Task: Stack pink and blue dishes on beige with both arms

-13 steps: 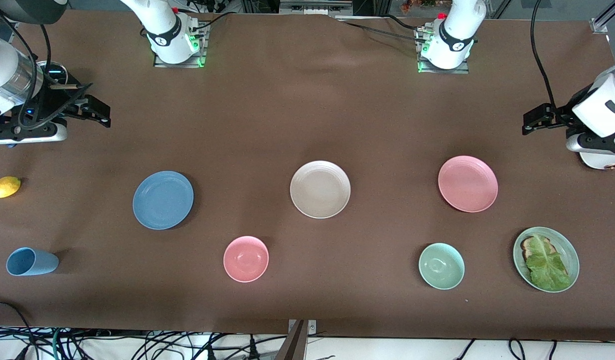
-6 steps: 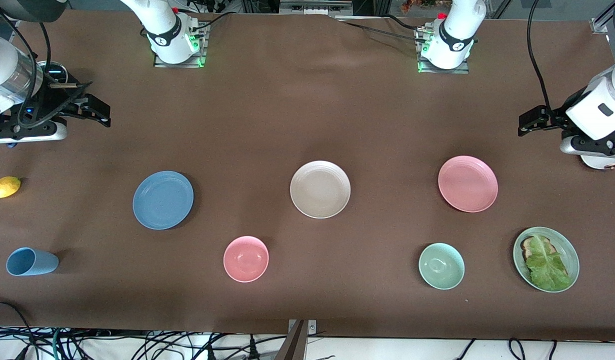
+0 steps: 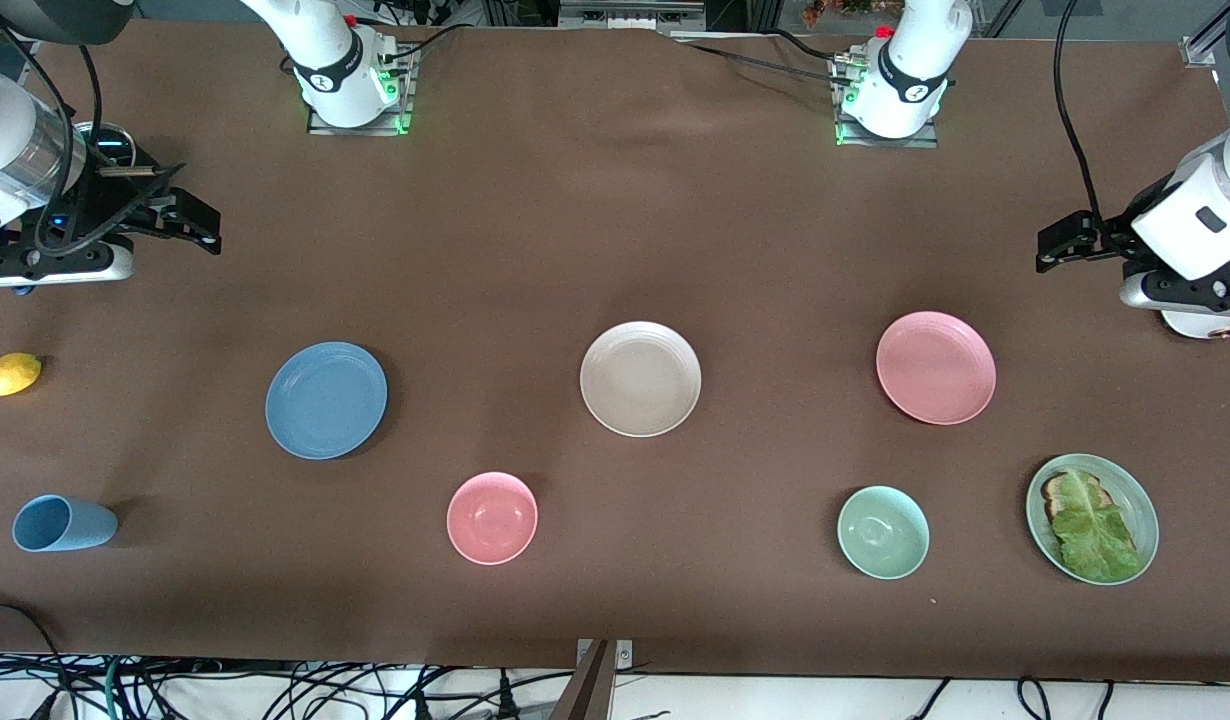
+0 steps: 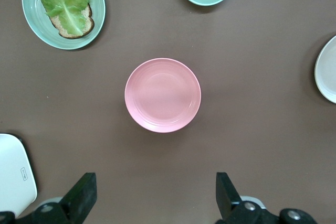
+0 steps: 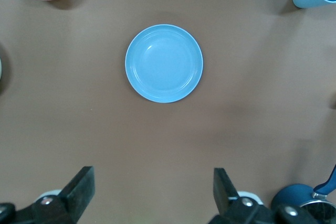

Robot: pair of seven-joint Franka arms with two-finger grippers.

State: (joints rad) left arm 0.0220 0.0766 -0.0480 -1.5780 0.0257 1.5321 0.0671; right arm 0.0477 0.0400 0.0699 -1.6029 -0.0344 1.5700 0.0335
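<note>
Brown tabletop (image 3: 615,220) carries, by our count, four plates, two bowls, one blue cup (image 3: 63,523) and one lemon (image 3: 10,373). We see three matching matte, ring-rimmed plates in a row: blue plate (image 3: 326,400) toward the right arm's end, beige plate (image 3: 640,378) in the middle, pink plate (image 3: 935,367) toward the left arm's end, all well apart. Left end effector (image 4: 155,198) hangs over bare tabletop beside the pink plate, fingers spread wide, empty. Right end effector (image 5: 152,195) hangs likewise beside the blue plate, wide open, empty.
</note>
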